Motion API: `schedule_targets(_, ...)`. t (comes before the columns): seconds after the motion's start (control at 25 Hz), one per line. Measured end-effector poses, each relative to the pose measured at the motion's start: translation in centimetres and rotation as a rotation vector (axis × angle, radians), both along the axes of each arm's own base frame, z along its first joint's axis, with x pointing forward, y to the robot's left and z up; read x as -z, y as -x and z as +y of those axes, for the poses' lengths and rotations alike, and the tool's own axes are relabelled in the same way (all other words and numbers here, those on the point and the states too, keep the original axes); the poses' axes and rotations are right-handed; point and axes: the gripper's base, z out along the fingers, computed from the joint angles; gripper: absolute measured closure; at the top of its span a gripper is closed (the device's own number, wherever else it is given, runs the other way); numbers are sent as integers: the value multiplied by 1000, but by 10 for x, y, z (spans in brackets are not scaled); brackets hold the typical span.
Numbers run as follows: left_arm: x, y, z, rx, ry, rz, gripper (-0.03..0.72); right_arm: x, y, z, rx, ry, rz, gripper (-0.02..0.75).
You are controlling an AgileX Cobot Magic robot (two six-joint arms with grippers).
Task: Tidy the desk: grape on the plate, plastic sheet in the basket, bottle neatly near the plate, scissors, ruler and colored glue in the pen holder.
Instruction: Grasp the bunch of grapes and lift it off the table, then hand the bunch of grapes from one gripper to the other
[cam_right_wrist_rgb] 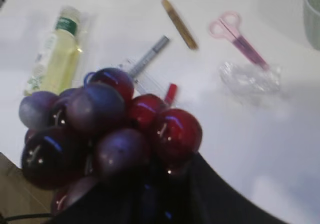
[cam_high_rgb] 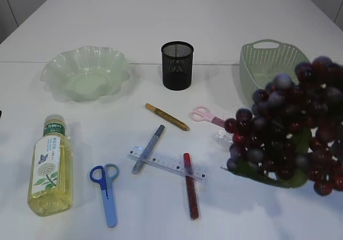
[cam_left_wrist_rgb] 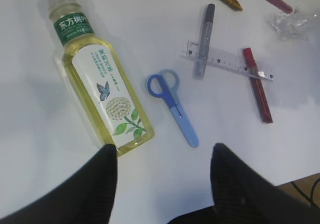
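While my left gripper (cam_left_wrist_rgb: 162, 184) hangs released over the bottle (cam_high_rgb: 49, 165) lying on the desk (cam_high_rgb: 241, 15), my right gripper (cam_right_wrist_rgb: 165, 199) clasps the grape (cam_high_rgb: 292, 130) bunch aloft: soft, lumpy, bruisable, best held by its stem.

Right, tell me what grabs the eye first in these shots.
The grapes dominate: a big dark red and purple bunch held up at the right by the right gripper, filling its wrist view. Next, the yellow bottle lying on its side at the front left, near the open left gripper. Between them lie glue sticks across a ruler.
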Motion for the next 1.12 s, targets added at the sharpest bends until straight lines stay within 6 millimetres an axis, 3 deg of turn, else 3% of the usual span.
schedule_targets(0.44,-4,0,-7,61,65,-31,253,-72,2,30,-161,-138,-220,564)
schedule_targets(0.88,-19,-3,-23,278,164,-248,253,-77,9,41,-237,-177,-210,564)
schedule_targets(1.12,-36,2,-51,571,188,-537,253,-80,11,44,-252,-235,-198,564)
